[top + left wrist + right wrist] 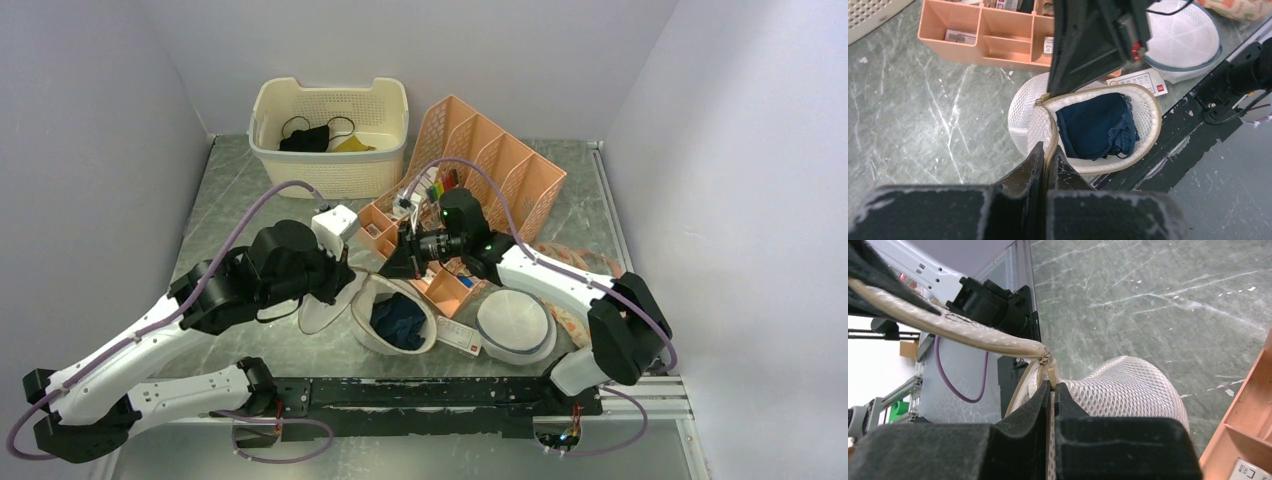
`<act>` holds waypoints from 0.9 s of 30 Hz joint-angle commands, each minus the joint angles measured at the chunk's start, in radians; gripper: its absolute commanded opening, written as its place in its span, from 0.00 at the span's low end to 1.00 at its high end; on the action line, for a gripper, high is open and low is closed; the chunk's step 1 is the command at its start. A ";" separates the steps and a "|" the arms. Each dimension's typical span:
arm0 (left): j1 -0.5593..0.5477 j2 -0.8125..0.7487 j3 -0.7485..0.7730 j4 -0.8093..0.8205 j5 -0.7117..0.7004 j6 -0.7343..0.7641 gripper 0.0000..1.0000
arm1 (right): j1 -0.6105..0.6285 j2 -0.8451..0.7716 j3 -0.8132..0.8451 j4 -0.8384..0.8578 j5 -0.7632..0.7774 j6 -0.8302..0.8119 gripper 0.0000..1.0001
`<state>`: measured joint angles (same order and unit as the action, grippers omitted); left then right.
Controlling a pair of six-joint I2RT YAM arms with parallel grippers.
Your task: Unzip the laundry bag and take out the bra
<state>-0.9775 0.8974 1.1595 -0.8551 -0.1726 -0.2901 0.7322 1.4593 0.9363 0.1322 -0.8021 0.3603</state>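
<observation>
Laundry bag [368, 328] of white fine mesh, round, with beige-tan trim, is lying open-mouthed on the table just on the near side of the salmon-pink plastic compartment organiser [447, 292]. A dark navy fabric bra [400, 320] is sitting bunched inside it, and its straps are hard to make out. The left gripper [1045, 150] is pinching the bag's beige rim, fingers pressed together on the trim. The right gripper [1053, 385] is clamping the same rim beside the organiser, at the zipper's end, with the pull itself visible just above its fingers. In the left wrist view the right gripper's black body is hiding the bag's far edge, and the organiser is being cut off at the frame.
</observation>
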 commanded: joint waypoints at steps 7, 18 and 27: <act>0.003 -0.052 0.013 0.145 0.130 0.019 0.07 | 0.029 0.131 0.112 -0.108 -0.075 -0.085 0.00; 0.003 -0.025 0.004 0.153 -0.081 -0.197 0.07 | 0.037 0.089 0.102 -0.165 0.117 -0.079 0.03; 0.009 0.080 0.053 0.062 -0.177 -0.304 0.07 | 0.032 -0.100 0.140 -0.452 0.593 -0.104 0.45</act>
<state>-0.9768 0.9558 1.1656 -0.7986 -0.2958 -0.5339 0.7670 1.4586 1.0485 -0.1658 -0.4648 0.2829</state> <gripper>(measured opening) 0.103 0.394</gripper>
